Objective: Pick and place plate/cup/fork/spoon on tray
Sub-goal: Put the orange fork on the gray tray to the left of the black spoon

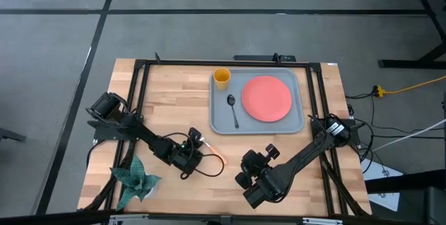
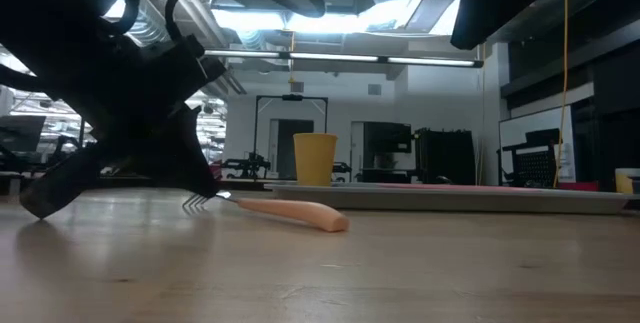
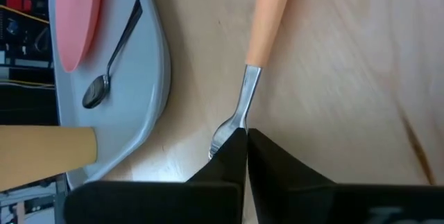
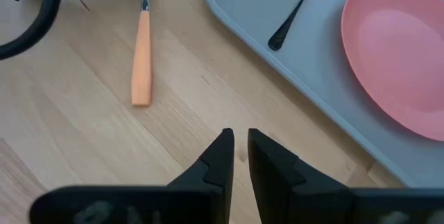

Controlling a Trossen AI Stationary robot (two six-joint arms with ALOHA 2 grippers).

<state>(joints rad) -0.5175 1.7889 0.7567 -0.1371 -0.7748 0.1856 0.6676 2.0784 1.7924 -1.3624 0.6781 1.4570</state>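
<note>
The fork (image 1: 212,154) lies on the wooden table near the tray's near-left corner, its orange handle (image 3: 270,16) pointing toward the table's right. My left gripper (image 3: 245,135) is shut at the fork's metal head; it also shows in the high view (image 1: 196,141). The grey-blue tray (image 1: 221,122) holds the yellow cup (image 1: 221,79) at its far-left corner, the dark spoon (image 1: 233,110) and the coral plate (image 1: 266,98). My right gripper (image 4: 238,144) is slightly open and empty above the bare table, near the tray's near edge, and it shows in the high view (image 1: 249,161). My left gripper is beside the fork's head, with nothing between the two fingertips. The fingers come from above, slanting toward the table's right. The tines (image 2: 200,202) show beside the finger, and the handle's end (image 2: 330,222) lies on the table.
A green crumpled thing (image 1: 136,176) lies at the table's near-left corner. Black frame rails (image 1: 139,86) run along the table's left, far and right sides. Bare wood lies between the fork and the tray's near edge.
</note>
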